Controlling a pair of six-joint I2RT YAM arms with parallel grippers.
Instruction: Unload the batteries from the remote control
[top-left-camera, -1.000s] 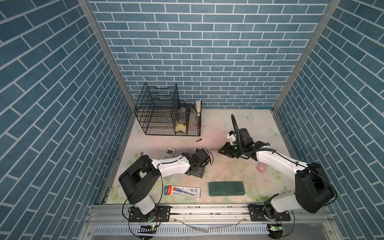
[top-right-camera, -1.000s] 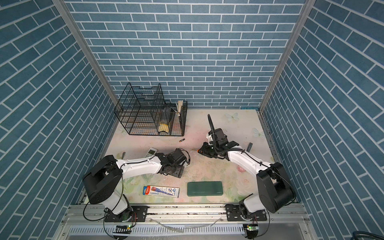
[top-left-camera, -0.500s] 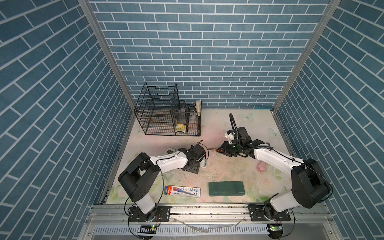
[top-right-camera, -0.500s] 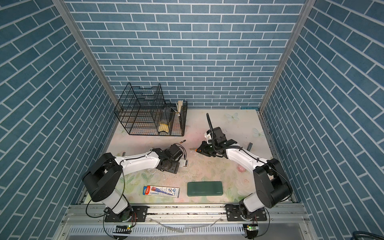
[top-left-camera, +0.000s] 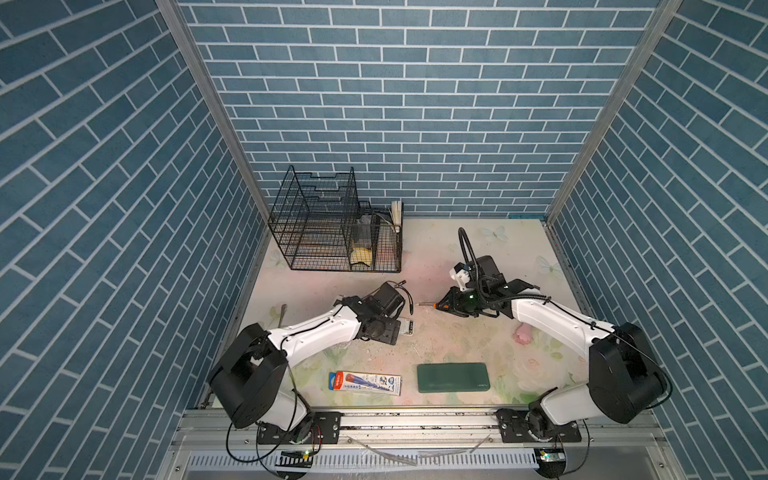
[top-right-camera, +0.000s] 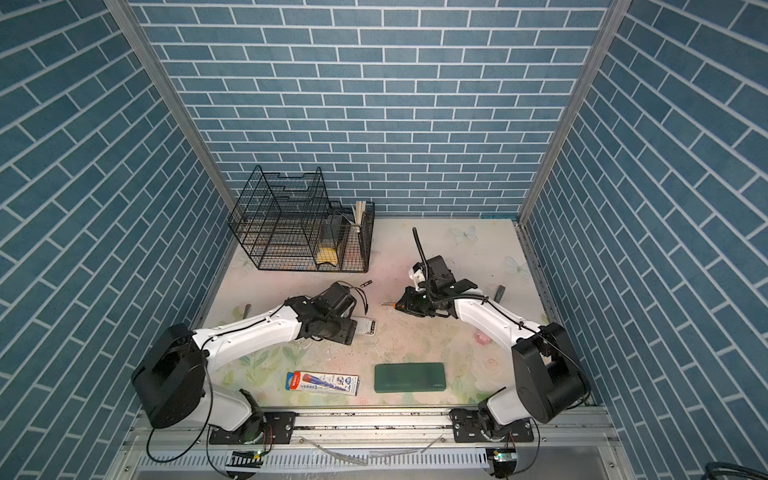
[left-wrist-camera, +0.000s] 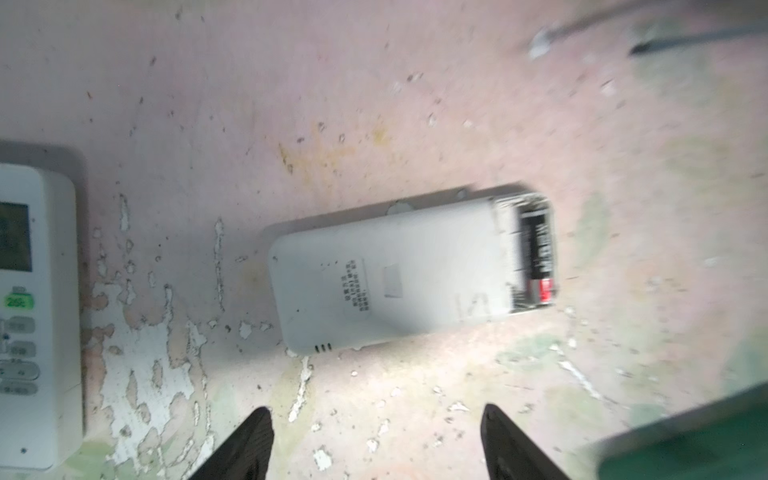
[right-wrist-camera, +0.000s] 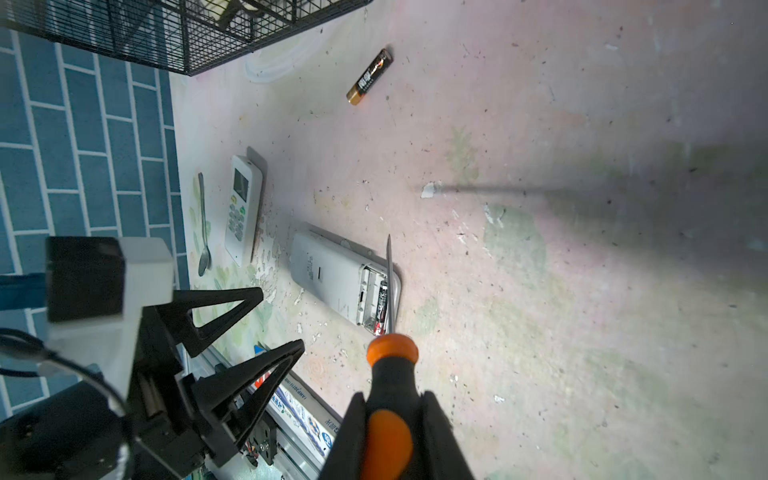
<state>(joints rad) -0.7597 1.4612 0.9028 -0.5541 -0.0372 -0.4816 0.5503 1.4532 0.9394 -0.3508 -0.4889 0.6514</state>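
Observation:
The white remote control (left-wrist-camera: 390, 270) lies back up on the table, its battery bay uncovered at one end. One of the batteries (left-wrist-camera: 538, 249), black with a red end, sits in that bay. Another, black with a gold end (right-wrist-camera: 370, 77), lies loose near the wire basket. My left gripper (left-wrist-camera: 374, 409) hangs open just short of the remote, with nothing between its fingers. My right gripper (right-wrist-camera: 390, 415) is shut on an orange-and-black screwdriver (right-wrist-camera: 390, 365), whose blade points over the bay without touching it. In both top views the remote (top-left-camera: 406, 327) (top-right-camera: 366, 326) shows beside the left gripper.
A second white remote (right-wrist-camera: 243, 208) lies face up beside a spoon (right-wrist-camera: 203, 224) near the left wall. A black wire basket (top-left-camera: 332, 232) stands at the back left. A green case (top-left-camera: 453, 377) and a printed box (top-left-camera: 365, 382) lie near the front edge.
My left gripper has risen, uncovering the remote's end, and its jaws have narrowed a little. My right gripper has stayed about where it was with the screwdriver.

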